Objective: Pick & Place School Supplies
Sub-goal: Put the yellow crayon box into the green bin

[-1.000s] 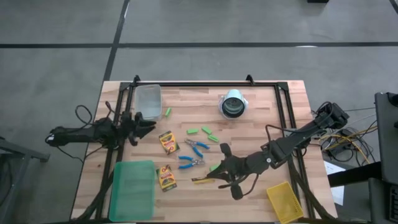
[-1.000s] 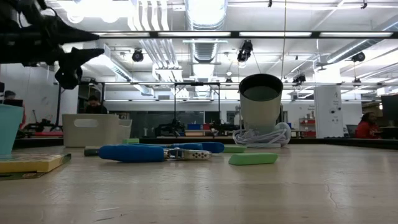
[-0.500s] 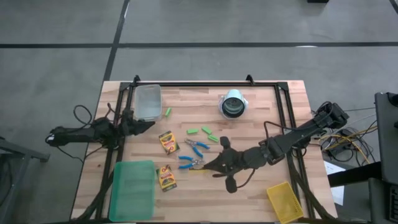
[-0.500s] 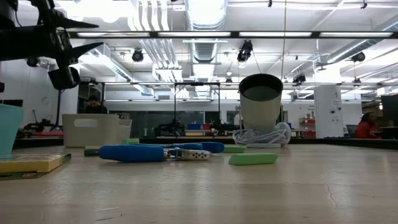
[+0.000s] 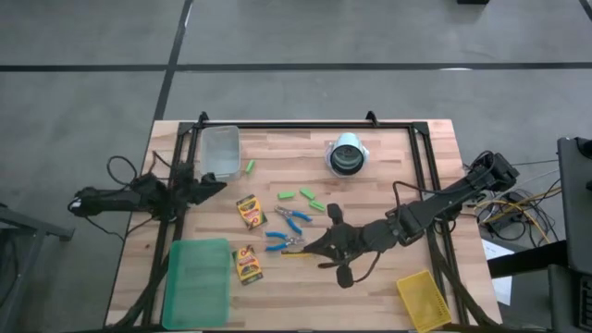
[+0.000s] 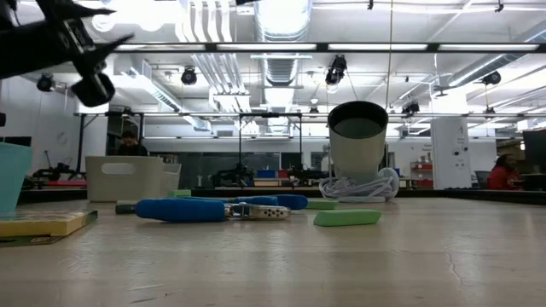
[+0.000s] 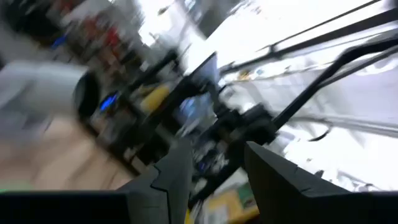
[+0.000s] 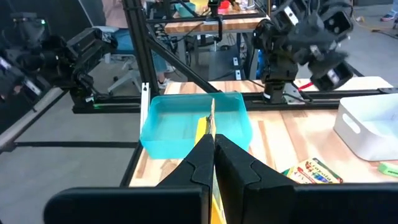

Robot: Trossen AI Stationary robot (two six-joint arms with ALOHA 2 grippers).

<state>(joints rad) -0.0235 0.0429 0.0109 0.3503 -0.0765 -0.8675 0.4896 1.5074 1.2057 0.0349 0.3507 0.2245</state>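
Note:
Two yellow-and-green crayon boxes, two blue-handled pliers and several light-green eraser blocks lie flat on the wooden table. My right gripper hangs over the table's middle, just right of the nearer pliers, shut on a thin yellow stick. My left gripper is open and holds nothing, raised above the table's left side; the low view shows it high up. My right gripper pinches the thin yellow stick between its two shut fingers. The fingers point roughly level toward the table's left and lie along the stick. The stick's free end juts out past the fingertips. It is lifted clear of the table.
A flat green tray lies at the near left, a small yellow bin at the near right. A pale open bin and a cup on a coiled white cord stand at the far side. Black frame rails run along the table's edges.
My left gripper has risen a little, tipped its fingers upward and rolled, staying open. My right gripper has swung a little toward the far edge and the nearer pliers, carrying the yellow stick along, still shut on it.

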